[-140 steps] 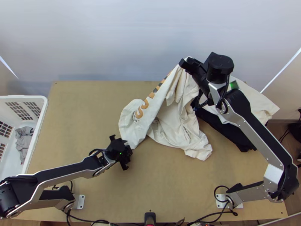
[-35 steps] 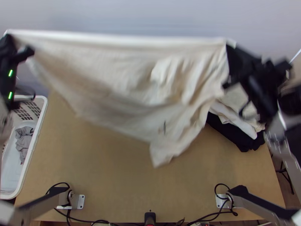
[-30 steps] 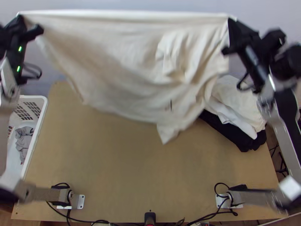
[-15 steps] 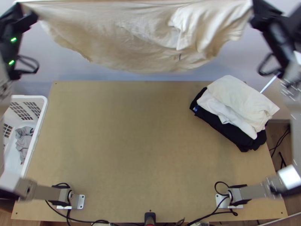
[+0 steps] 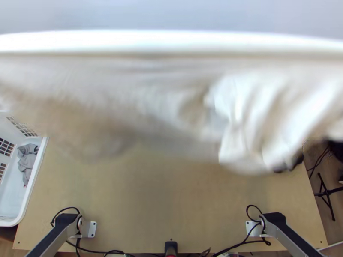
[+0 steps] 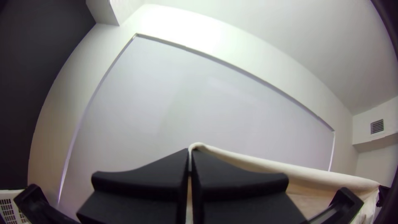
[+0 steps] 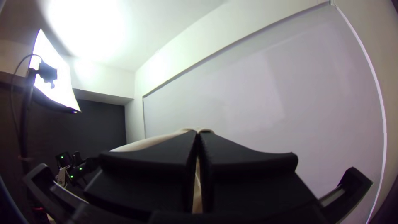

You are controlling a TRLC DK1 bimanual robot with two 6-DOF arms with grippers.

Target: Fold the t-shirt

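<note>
Pale wall (image 5: 171, 15) behind; light wooden table (image 5: 167, 205) below, its near half bare. Shirt (image 5: 128, 81) aloft across the far part of the top view, upper edge stretched nearly straight between the two grippers, lower part hanging loose. Left gripper (image 6: 190, 153): fingers closed on one end of that edge, cloth pinched at the tips. Right gripper (image 7: 198, 135): likewise closed on the shirt, the edge running off toward the left arm. Toward the right, the cloth hangs in bunched pleats. At the sides: white basket (image 5: 33, 184) holding a grey cloth (image 5: 26, 160), and dark cloth (image 5: 297, 162) near the table's right edge.

Progress, as judged: grasping and lifting done, spreading well advanced; folding proper appears unstarted. Remaining: lay the shirt flat, smooth the bunched side, fold in sleeves and body, set aside.
</note>
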